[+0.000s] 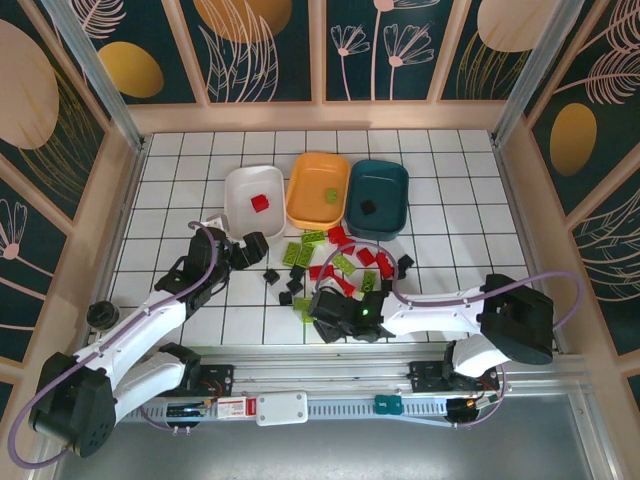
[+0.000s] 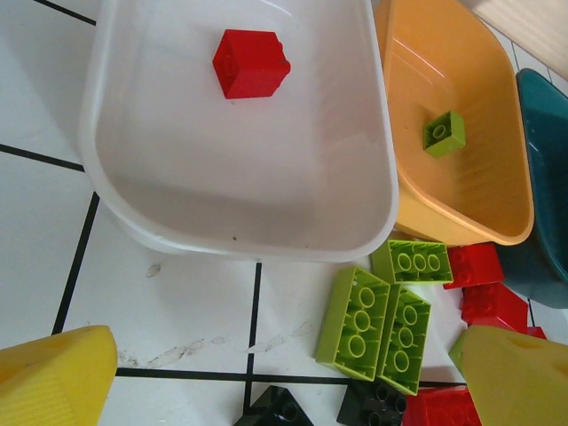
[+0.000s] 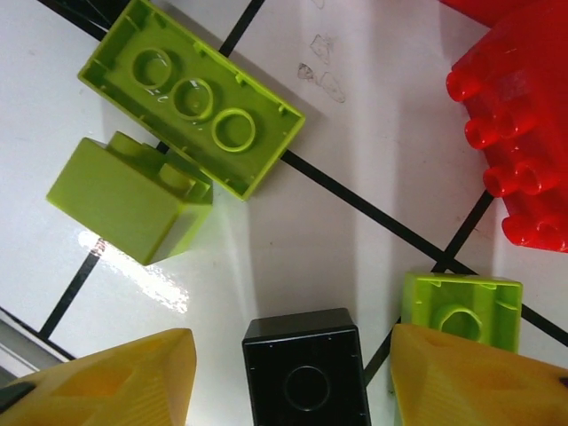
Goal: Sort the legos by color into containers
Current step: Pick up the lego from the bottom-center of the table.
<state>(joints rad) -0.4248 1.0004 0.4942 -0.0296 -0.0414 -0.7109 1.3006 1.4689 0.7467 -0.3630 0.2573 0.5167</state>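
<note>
The white tray (image 1: 238, 205) holds one red brick (image 1: 261, 203), the orange tray (image 1: 305, 200) a lime one (image 1: 330, 195), and the teal tray (image 1: 390, 195) a black one (image 1: 368, 208). Loose red, lime and black legos (image 1: 340, 262) lie in front of the trays. My right gripper (image 3: 293, 348) is open, its yellow fingers (image 3: 115, 382) standing either side of a small black brick (image 3: 306, 373) with a gap on each side. Just in front of the white tray (image 2: 240, 240) my left gripper (image 2: 284, 382) is wide open over bare tile, with lime bricks (image 2: 382, 324) at its right.
Two lime bricks (image 3: 191, 106) and a red brick (image 3: 519, 160) lie beyond the right gripper, and another lime one (image 3: 461, 306) touches its right finger. Black bricks (image 2: 280, 410) sit low between the left fingers. Wooden walls ring the tiled table (image 1: 470, 200).
</note>
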